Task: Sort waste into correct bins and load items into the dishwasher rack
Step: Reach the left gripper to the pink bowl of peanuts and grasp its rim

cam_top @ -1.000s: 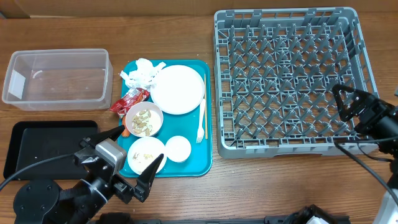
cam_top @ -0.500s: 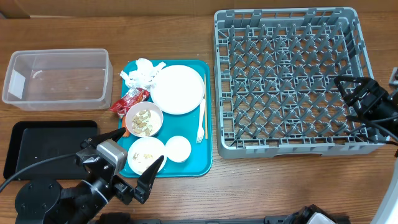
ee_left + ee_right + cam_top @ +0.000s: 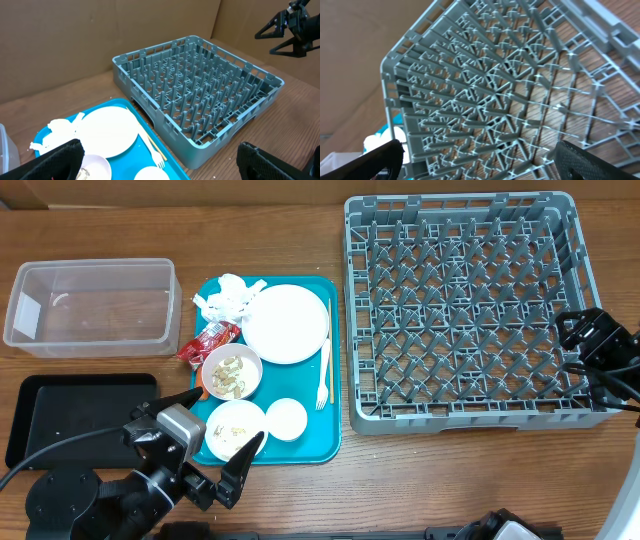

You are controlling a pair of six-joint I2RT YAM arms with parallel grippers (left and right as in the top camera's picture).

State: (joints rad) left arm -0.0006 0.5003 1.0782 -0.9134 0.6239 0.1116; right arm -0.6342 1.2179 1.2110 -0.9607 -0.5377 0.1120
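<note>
Both gape empty: the left jaws at lower left beside the teal tray (image 3: pixel 310 430), the right jaws at the rack's (image 3: pixel 460 310) right edge. The dishes and trash sit on the tray. Best to pinch the wrapper (image 3: pixel 208 340) from above, clear of the bowl (image 3: pixel 231 372).

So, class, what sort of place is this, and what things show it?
Probably a staged dish-clearing station, not a real kitchen: a grey dishwasher rack and a teal tray of used dishes sit on a wooden table, with cardboard panels behind.

Left hand (image 3: pixel 224 418), right hand (image 3: pixel 567 343) open.
</note>
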